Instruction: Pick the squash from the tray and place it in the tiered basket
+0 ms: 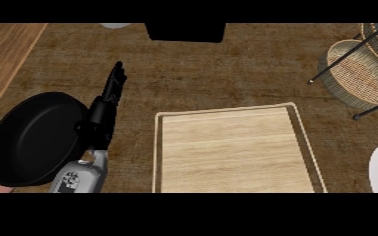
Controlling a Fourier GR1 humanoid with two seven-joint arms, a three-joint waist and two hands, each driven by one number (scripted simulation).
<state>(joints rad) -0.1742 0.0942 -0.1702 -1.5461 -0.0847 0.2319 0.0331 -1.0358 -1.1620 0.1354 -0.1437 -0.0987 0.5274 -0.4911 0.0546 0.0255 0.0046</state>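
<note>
A light wooden tray (232, 152) with a raised rim lies at the lower middle of the counter, and its surface shows bare wood. No squash appears anywhere in the head view. The wicker tiered basket (353, 75) on thin black legs stands at the right edge, partly cut off. My left hand (111, 97) rises edge-on left of the tray, open, fingers straight and pointing away from me, holding nothing. My right hand does not show.
A black round pan (37, 137) sits at the left edge, right beside my left forearm (80, 176). A black box (184, 31) stands at the back middle. White objects peek in at the back (114, 25) and the right edge (374, 170).
</note>
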